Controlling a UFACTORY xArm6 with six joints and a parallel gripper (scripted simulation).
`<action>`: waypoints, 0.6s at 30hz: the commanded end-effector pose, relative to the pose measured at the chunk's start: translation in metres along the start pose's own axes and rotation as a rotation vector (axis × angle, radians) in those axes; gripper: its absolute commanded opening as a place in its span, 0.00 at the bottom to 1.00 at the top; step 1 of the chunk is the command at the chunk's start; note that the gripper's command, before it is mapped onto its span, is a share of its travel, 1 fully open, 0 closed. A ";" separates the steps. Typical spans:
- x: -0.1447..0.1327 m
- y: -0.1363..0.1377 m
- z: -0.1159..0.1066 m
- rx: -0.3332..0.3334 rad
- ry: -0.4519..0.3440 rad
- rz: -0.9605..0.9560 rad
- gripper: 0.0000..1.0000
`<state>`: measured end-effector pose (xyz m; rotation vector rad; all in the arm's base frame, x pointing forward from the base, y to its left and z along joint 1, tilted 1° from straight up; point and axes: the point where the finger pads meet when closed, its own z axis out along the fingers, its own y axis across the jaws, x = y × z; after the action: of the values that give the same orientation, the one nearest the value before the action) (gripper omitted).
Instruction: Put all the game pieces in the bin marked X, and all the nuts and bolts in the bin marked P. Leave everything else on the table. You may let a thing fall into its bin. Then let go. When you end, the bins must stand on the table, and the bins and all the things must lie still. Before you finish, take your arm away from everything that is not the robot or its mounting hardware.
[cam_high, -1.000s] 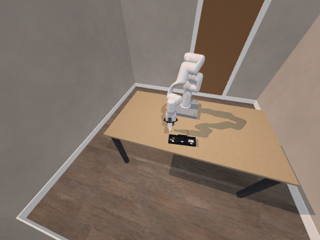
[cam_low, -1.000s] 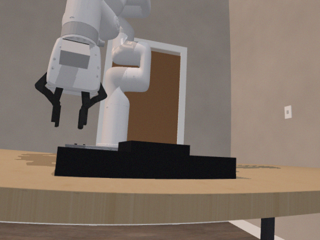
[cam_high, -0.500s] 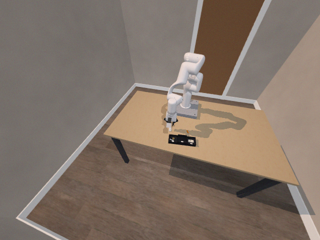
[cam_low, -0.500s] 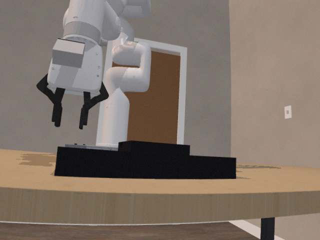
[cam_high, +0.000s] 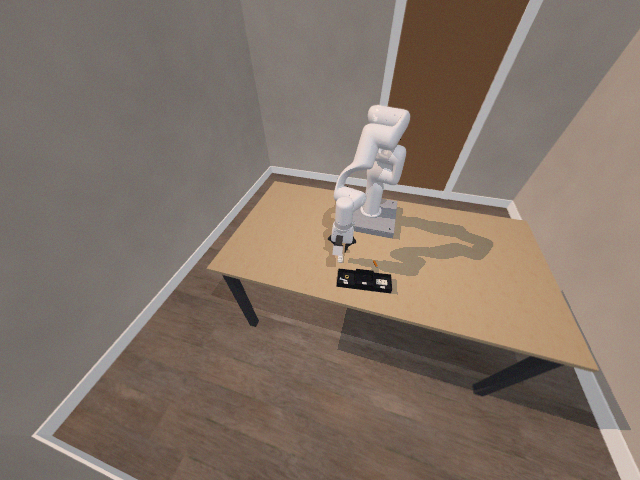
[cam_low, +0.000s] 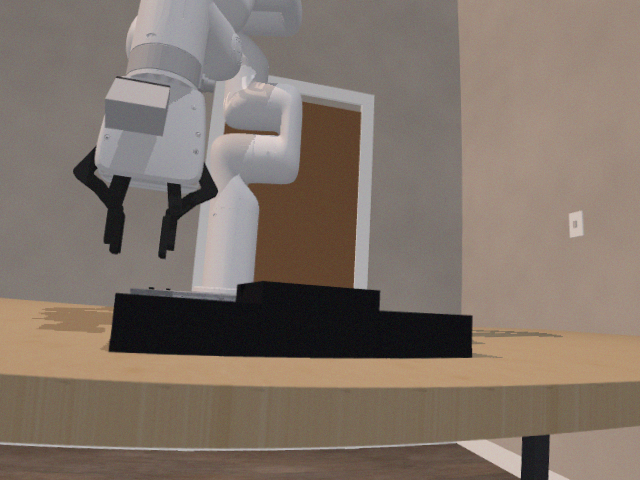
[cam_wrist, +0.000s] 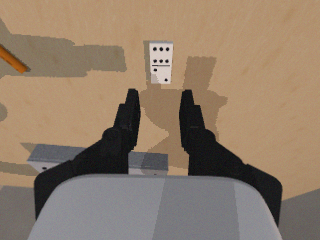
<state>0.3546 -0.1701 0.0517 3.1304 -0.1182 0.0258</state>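
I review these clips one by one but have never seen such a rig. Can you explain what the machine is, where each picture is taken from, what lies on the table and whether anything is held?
The white machine is a single jointed robot arm bolted to a wooden table. One picture looks down from high in the room, one from table height, one from a camera on the arm's wrist. Its gripper, two black fingers, hangs partly open above the table and holds nothing. Just ahead of the fingers lies a white domino, a game piece. A row of black bins stands nearby, with a small orange thing beside it; what it is cannot be told.
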 end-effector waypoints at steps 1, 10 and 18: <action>0.001 0.001 -0.001 -0.001 0.004 0.000 0.41; 0.001 0.000 0.023 -0.001 0.004 0.000 0.41; 0.002 0.001 0.051 -0.001 0.003 0.000 0.41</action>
<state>0.3544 -0.1701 0.0086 3.1308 -0.1183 0.0243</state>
